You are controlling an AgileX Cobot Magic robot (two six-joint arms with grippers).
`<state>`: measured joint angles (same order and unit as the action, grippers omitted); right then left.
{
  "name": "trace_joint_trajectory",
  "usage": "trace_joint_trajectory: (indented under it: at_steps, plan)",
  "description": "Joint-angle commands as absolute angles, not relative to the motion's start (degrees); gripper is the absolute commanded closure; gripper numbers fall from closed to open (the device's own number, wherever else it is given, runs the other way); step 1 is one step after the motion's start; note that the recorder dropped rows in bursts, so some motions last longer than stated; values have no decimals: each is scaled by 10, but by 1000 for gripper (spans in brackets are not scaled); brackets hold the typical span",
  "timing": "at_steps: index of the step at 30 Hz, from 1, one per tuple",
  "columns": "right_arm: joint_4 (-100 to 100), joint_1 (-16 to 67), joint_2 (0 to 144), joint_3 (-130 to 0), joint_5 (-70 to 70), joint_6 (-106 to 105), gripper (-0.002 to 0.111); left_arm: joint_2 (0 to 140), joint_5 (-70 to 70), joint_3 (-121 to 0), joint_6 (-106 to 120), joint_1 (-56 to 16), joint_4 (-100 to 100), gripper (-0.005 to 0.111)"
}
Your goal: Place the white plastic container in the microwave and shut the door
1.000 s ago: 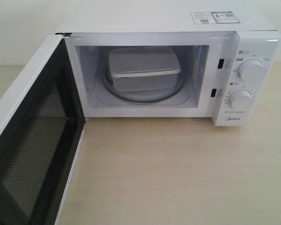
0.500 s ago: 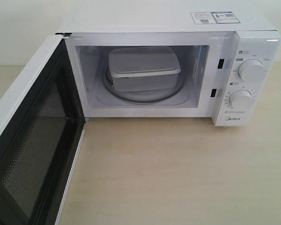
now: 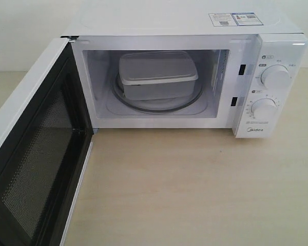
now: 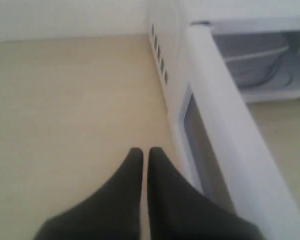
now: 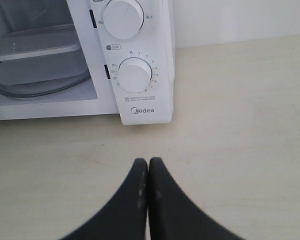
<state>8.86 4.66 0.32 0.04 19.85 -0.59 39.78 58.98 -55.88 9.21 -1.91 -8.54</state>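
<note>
Door (image 3: 38, 164), white with a black perforated mesh inner face, stands swung wide at the left. The left gripper (image 4: 141, 151), its black fingers drawn together on nothing, hovers just outside it. Inside the white boxy microwave (image 3: 143, 20), the shallow white translucent plastic container (image 3: 156, 74) sits on the glass turntable (image 3: 192, 100), well apart from both claws. The right gripper (image 5: 148, 161), closed and empty, hangs before the white knob panel (image 5: 140, 60).

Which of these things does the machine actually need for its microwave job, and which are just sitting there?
Part of the job:
- white plastic container, inside on the turntable
- microwave
- door, wide open
- left claw, by the door's outer face

Just there:
- knobs
- stickers on top
- table
</note>
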Motion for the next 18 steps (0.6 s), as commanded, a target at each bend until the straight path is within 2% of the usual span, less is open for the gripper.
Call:
trace_joint_trajectory:
  at_steps: [1,7,18]
  plan:
    - [87,45,0,0,197,-5,108,462,632,-557,159,-31,-74,102]
    - [90,45,0,0,185,-5,108,510,637,-524,258,-47,-119,102]
    - [98,45,0,0,185,-5,108,561,637,-461,424,-47,-321,102]
